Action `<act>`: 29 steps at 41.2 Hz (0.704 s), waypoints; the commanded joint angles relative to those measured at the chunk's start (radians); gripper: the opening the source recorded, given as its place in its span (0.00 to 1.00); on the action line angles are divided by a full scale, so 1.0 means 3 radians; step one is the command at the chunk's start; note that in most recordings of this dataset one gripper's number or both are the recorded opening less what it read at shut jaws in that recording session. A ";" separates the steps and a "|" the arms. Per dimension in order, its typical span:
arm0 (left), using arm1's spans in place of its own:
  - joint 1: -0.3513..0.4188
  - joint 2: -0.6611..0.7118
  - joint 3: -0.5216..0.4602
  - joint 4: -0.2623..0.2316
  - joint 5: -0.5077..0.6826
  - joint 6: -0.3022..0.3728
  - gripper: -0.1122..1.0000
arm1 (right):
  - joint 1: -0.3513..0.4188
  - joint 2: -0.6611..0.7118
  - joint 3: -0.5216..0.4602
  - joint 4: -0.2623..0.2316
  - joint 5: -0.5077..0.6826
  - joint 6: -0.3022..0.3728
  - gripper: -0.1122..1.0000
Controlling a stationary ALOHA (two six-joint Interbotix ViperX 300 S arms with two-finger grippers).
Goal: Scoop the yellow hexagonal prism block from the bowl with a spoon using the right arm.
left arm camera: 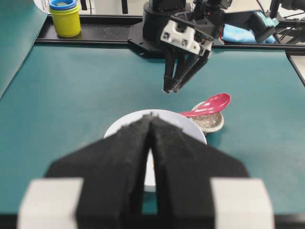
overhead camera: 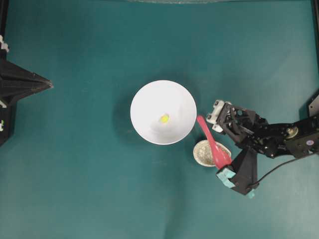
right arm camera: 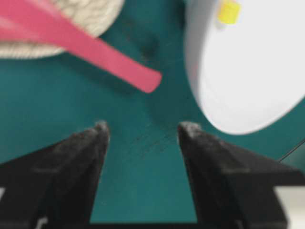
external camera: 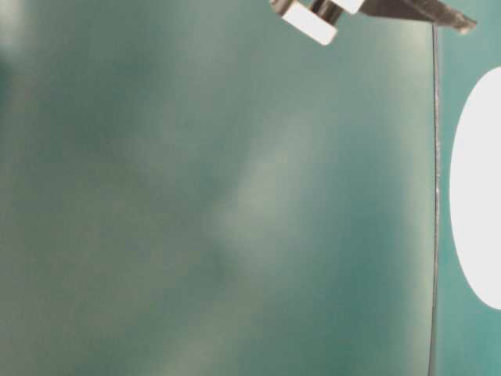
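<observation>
The white bowl [overhead camera: 149, 99] sits mid-table with the tiny yellow hexagonal prism block [overhead camera: 164, 118] inside it. The pink-red spoon [overhead camera: 213, 144] lies just right of the bowl, its scoop on a speckled rest and its handle pointing toward the bowl. My right gripper [overhead camera: 215, 125] hovers beside the handle's end, open and empty. In the right wrist view the handle tip [right arm camera: 150, 81] lies just ahead of the spread gripper [right arm camera: 143, 129], with the bowl [right arm camera: 248, 71] and block [right arm camera: 228, 12] to the right. My left gripper [overhead camera: 49, 84] is shut at the far left, and its shut tips [left arm camera: 151, 116] block much of the bowl [left arm camera: 121, 128] from view in the left wrist view.
The speckled beige spoon rest [overhead camera: 203, 152] stands against the bowl's lower right side. A yellow cup with a blue rim [left arm camera: 65, 19] stands beyond the table's far edge. Teal tabletop surrounds the bowl.
</observation>
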 commanded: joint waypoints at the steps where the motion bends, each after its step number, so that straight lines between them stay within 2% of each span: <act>1: 0.0005 0.0031 -0.0102 0.0010 -0.0015 -0.0015 0.13 | -0.0005 0.0005 0.0005 0.0000 -0.0015 -0.0266 0.66; 6: 0.0005 0.0005 -0.0107 0.0005 -0.0020 -0.0026 0.13 | -0.0005 0.0056 0.0066 0.0000 -0.0092 -0.0649 0.66; 9: 0.0005 0.0000 -0.0107 0.0005 -0.0020 -0.0026 0.13 | -0.0005 0.0077 0.0072 0.0000 -0.0153 -0.0747 0.66; 29: 0.0005 0.0000 -0.0107 0.0005 -0.0020 0.0000 0.13 | -0.0005 0.0281 -0.0041 -0.0097 -0.0373 -0.0823 0.65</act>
